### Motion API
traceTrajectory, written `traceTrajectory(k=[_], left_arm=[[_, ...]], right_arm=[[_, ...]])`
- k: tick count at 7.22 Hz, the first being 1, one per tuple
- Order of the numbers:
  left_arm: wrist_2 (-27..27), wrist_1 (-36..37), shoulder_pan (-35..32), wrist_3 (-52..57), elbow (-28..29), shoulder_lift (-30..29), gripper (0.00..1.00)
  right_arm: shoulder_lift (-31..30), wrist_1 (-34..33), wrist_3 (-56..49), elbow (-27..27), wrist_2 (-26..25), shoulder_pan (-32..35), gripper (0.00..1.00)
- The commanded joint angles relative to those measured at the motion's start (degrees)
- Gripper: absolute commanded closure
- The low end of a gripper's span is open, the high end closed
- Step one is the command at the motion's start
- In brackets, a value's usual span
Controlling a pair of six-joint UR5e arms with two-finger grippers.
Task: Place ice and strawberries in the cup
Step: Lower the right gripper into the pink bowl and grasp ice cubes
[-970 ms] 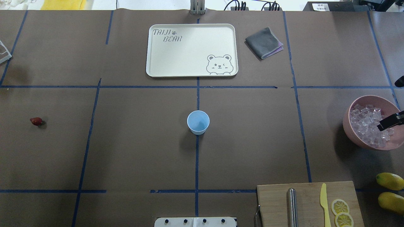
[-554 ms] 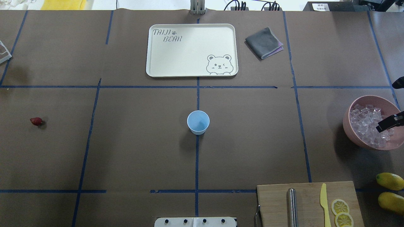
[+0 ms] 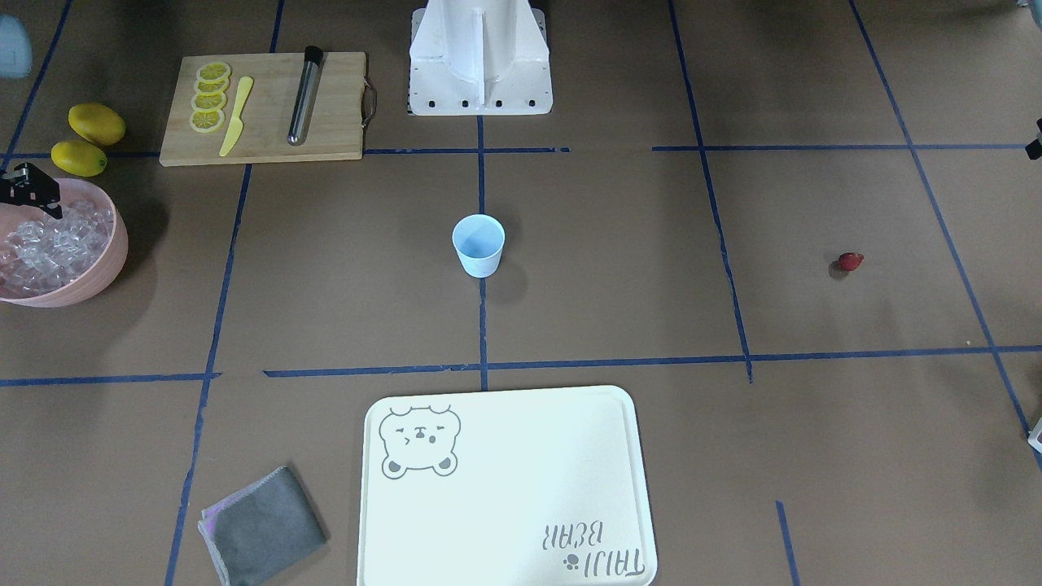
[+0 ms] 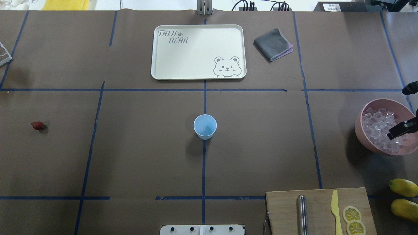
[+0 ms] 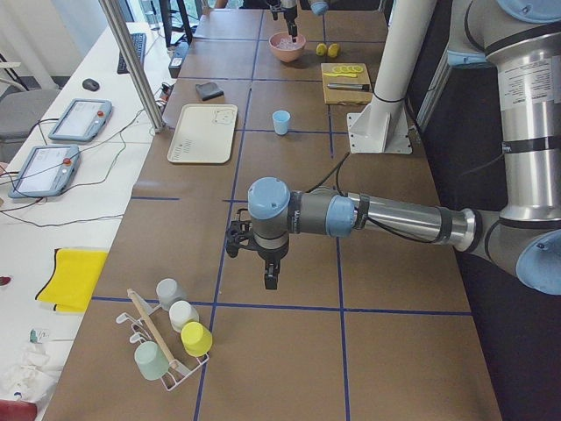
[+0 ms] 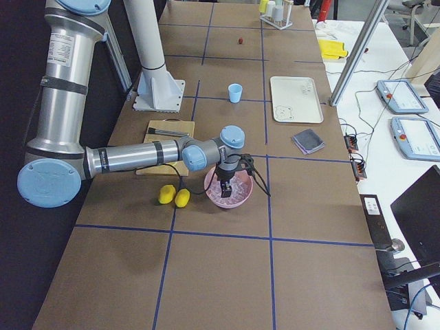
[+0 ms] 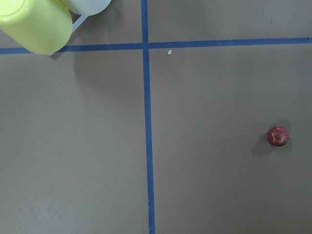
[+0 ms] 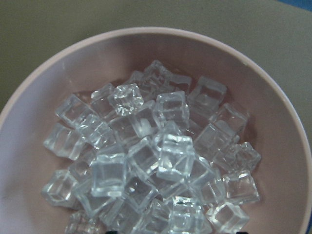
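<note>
The pale blue cup (image 4: 205,126) stands upright at the table's centre and also shows in the front view (image 3: 479,244). The dark red strawberry (image 4: 37,125) lies alone at the far left, and the left wrist view (image 7: 278,136) sees it from above. Clear ice cubes (image 4: 378,129) are heaped in a pink bowl (image 4: 365,142) at the right edge. My right gripper (image 4: 396,132) hangs just above the ice, open and empty. The right wrist view is filled with ice (image 8: 156,156). My left gripper (image 5: 270,274) hovers above the table near the strawberry; it is open.
A white bear tray (image 4: 156,52) and a grey cloth (image 4: 272,44) lie at the far side. A cutting board (image 4: 284,209) with a metal rod, yellow knife and lemon slices sits front right, with two lemons (image 4: 403,187) beside it. A cup rack (image 5: 166,338) stands beyond the strawberry.
My right gripper has shifted slightly further in over the ice bowl. The cup and strawberry have not moved.
</note>
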Motion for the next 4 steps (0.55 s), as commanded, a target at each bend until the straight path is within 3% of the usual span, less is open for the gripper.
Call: traceTrajectory(k=[1,4], left_arm=[[0.0,0.0,0.0,0.0,0.0,0.0,0.00],[0.0,-0.1,0.0,0.1,0.0,0.0,0.00]], right_arm=[[0.0,-0.1,0.0,-0.1,-0.1,-0.1,0.33],[0.2,-0.1,0.1,-0.6,-0.1,-0.1,0.48]])
